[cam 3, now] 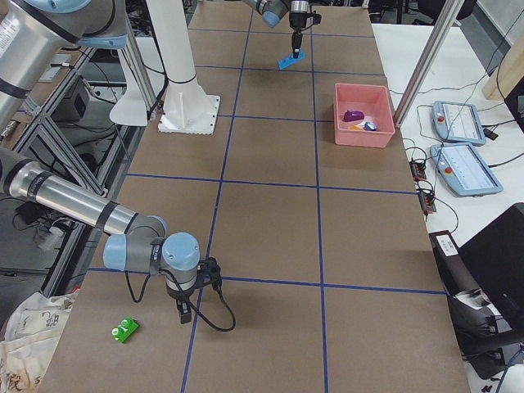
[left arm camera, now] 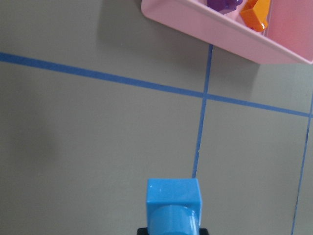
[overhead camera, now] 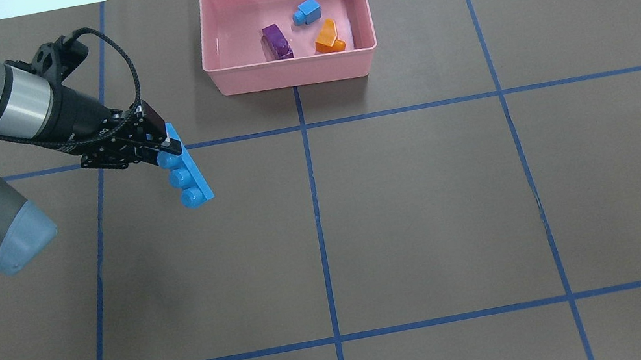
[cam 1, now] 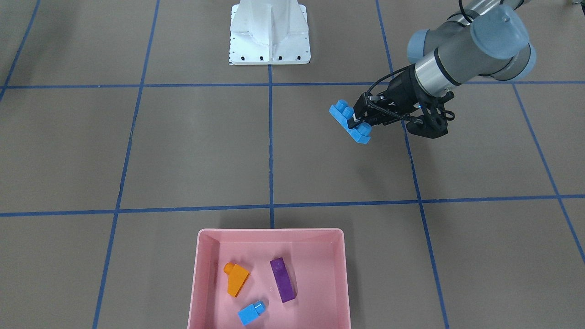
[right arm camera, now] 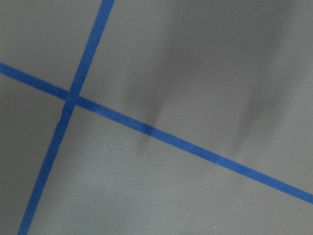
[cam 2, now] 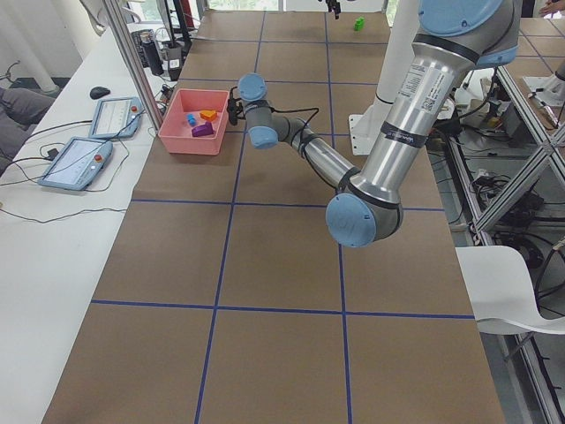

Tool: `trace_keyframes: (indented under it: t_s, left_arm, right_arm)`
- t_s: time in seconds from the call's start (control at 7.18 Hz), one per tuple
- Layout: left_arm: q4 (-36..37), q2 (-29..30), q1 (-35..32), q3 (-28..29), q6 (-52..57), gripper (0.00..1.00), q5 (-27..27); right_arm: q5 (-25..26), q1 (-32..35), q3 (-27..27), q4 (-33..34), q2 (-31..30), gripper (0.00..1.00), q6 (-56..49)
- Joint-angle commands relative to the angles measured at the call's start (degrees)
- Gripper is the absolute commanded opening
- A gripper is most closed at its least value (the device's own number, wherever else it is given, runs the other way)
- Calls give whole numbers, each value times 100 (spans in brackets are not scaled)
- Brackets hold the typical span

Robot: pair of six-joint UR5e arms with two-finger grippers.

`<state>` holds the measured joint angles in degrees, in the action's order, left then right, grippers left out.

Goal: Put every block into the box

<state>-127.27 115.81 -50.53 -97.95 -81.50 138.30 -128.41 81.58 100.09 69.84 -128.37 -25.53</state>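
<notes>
My left gripper (cam 1: pixel 355 119) is shut on the long light-blue block (cam 1: pixel 348 121), holding it above the brown table. The same block (overhead camera: pixel 189 178) hangs left of and nearer than the pink box (overhead camera: pixel 288 73). In the box (cam 1: pixel 269 232) lie the orange block (cam 1: pixel 236 278), the purple block (cam 1: pixel 282 279) and the small light-blue block (cam 1: pixel 251 313). The left wrist view shows the held block (left arm camera: pixel 173 205) with the box (left arm camera: pixel 220 27) ahead. The green block (cam 3: pixel 124 330) lies at the table's far right end, just beside my right gripper (cam 3: pixel 184 313); that gripper is open.
The white robot base plate (cam 1: pixel 269 41) stands at the table's robot side. Two teach pendants (cam 3: pixel 458 123) lie on a white bench past the box. Blue tape lines divide the brown table into squares. A white chair (cam 2: pixel 521 283) stands behind the robot.
</notes>
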Motion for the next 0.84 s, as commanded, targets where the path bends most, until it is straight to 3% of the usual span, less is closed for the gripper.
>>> trace_keyframes:
  t_s: [0.0,0.7]
  left_arm:
    - [10,431,-18,345,-7,0,-144]
    - [-17,530,-10,461,28,0,-154]
  right_arm:
    - [0,-10,-198,-85,-293,100,-1275]
    - [-9,-28,-902,-85,-293,100,-1560]
